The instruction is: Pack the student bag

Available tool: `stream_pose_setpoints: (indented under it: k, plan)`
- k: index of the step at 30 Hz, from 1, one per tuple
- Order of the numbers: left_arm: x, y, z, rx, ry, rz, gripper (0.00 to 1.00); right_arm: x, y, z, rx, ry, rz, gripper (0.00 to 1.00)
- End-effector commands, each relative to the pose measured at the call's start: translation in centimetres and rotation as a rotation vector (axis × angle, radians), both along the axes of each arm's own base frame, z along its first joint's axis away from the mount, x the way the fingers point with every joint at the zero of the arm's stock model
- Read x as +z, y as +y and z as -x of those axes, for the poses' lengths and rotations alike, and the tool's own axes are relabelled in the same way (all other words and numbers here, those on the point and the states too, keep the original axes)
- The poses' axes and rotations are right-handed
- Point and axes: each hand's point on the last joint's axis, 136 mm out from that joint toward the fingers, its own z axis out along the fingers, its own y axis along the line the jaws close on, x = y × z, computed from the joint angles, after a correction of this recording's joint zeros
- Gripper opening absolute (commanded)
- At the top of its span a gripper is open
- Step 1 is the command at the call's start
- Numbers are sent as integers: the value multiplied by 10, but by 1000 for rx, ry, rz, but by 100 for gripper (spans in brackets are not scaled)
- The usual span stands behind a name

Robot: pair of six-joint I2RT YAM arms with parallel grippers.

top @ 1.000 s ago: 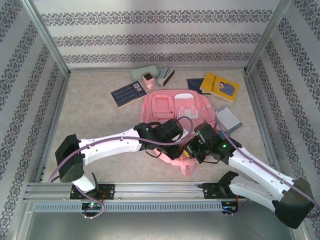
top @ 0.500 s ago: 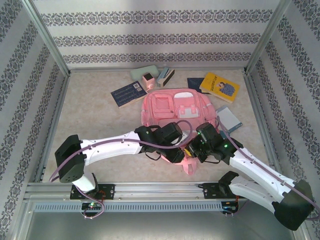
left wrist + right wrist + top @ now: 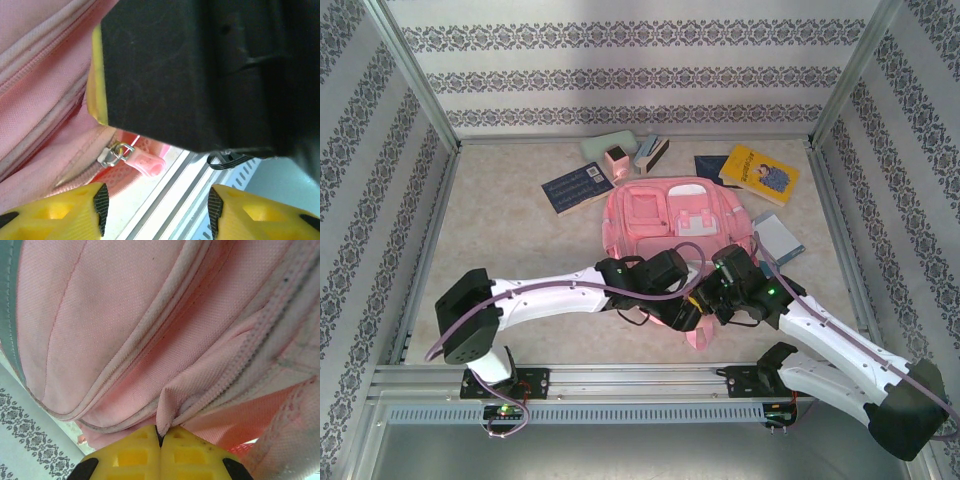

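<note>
The bag lies flat on the table, a little right of centre, with its front pockets facing up and its near end under the two wrists, which meet there side by side. The right gripper has its jaws pressed together on a pinched fold of the bag's pink fabric, just beside a ribbed zipper strip. The left gripper stands with its jaws apart and nothing between them. Its yellow fingers sit low in the left wrist view, one over pink fabric and the other over the rail at the table's near edge. Just beyond them is a zipper pull, a metal clip with a pink tab, which sticks out from the bag's seam clear of both fingers. A black housing with a yellow edge hangs close above the pull. Around the bag, a dark blue book lies near its far left corner. A grey notebook lies just beside its right side. A yellow book lies farther off, by the back wall. A small pink box and a pale green case sit at the far edge.
</note>
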Motion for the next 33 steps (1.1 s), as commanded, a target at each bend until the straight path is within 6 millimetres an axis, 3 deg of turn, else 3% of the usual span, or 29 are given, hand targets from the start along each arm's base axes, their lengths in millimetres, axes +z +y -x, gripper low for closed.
stream_pose_setpoints:
  k: [1, 11, 15, 18, 22, 25, 33]
  plan:
    - [-5, -8, -4, 24, -1, -27, 58, 17, 8, -12, -25, -65, -66, 0]
    - [-24, -3, -16, 85, -22, -167, 63, 21, 11, -10, -44, -75, -93, 0]
    - [-33, 7, -19, 102, -62, -266, 56, 22, 11, -8, -50, -85, -93, 0]
    - [-41, 20, -22, 124, -94, -341, 44, 21, 12, -7, -50, -83, -96, 0]
    - [-49, 32, -24, 144, -117, -385, 42, 21, 15, -8, -54, -88, -100, 0]
    - [-45, 42, -26, 166, -143, -394, 40, 19, 19, -11, -56, -93, -110, 0]
    - [-20, 92, -28, 254, -214, -345, 37, 15, 43, -16, 27, -105, -134, 0]
